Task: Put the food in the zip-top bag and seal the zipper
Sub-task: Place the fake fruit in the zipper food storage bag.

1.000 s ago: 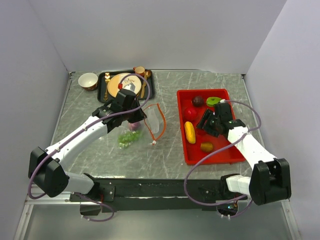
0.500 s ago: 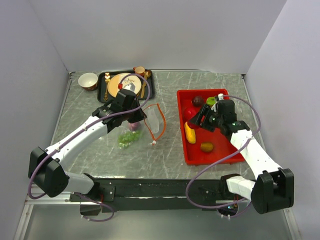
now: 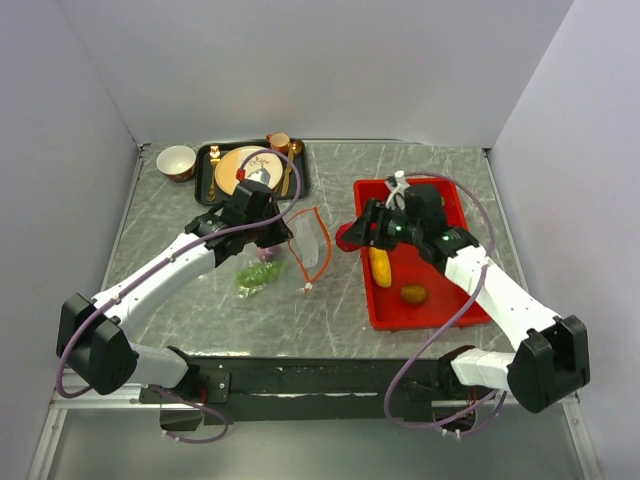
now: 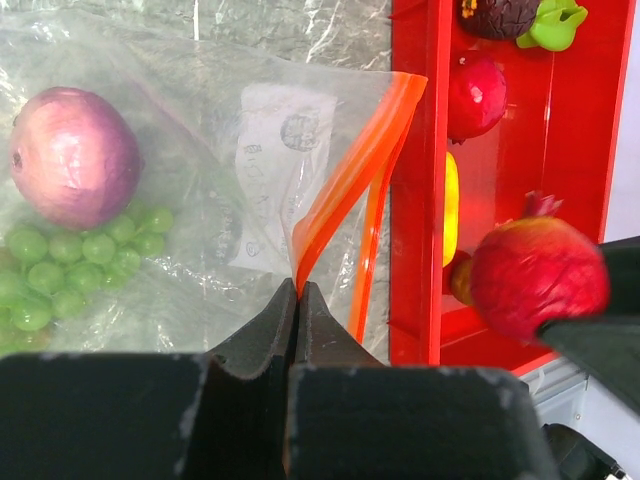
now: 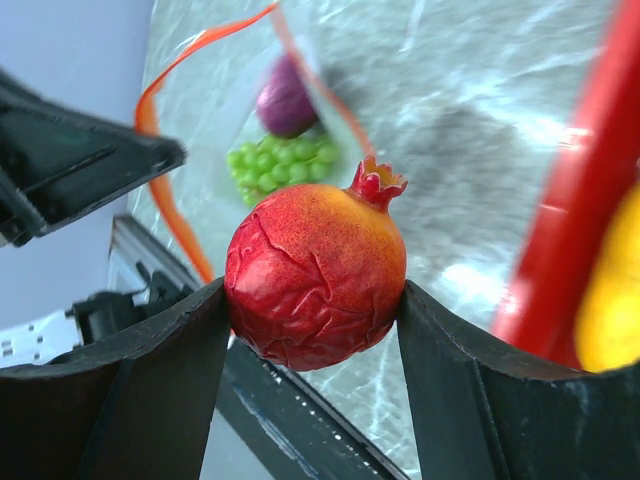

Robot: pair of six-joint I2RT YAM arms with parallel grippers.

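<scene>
Both claws are closed on something. The right claw [image 5: 315, 300] grips a red pomegranate [image 5: 312, 268] between its two fingers, crown end up, with the fruit filling the gap. From above, this claw [image 3: 352, 236] and its pomegranate [image 3: 347, 237] hang at the left rim of the red tray [image 3: 440, 272], between the tray and the zip-top bag [image 3: 316, 247]. The left claw [image 4: 297, 291] has its fingers pressed together on the orange-red zipper [image 4: 352, 165], pinching one lip of the strip so that it rises in a loop and the bag's mouth gapes toward the tray. The clear bag [image 4: 200, 140] lies on the grey marbled counter [image 3: 330, 300], just left of the tray. A pink-purple onion [image 4: 72, 158] and a green grape bunch [image 4: 60, 268] sit touching each other under the clear plastic, near the end away from the zipper. Five pieces lie in the tray [image 4: 415, 200]: a dark purple fruit [image 4: 497, 14] and a green piece [image 4: 552, 20] side by side at the far end, a red round fruit [image 4: 477, 95] near them and a yellow oblong fruit [image 3: 380, 266] along the left wall. A brownish-orange piece [image 3: 413, 294] lies nearer the arms. At the far left of the counter stand a cream cup [image 3: 177, 160] and a black tray [image 3: 300, 185] carrying a cream plate [image 3: 240, 170].
</scene>
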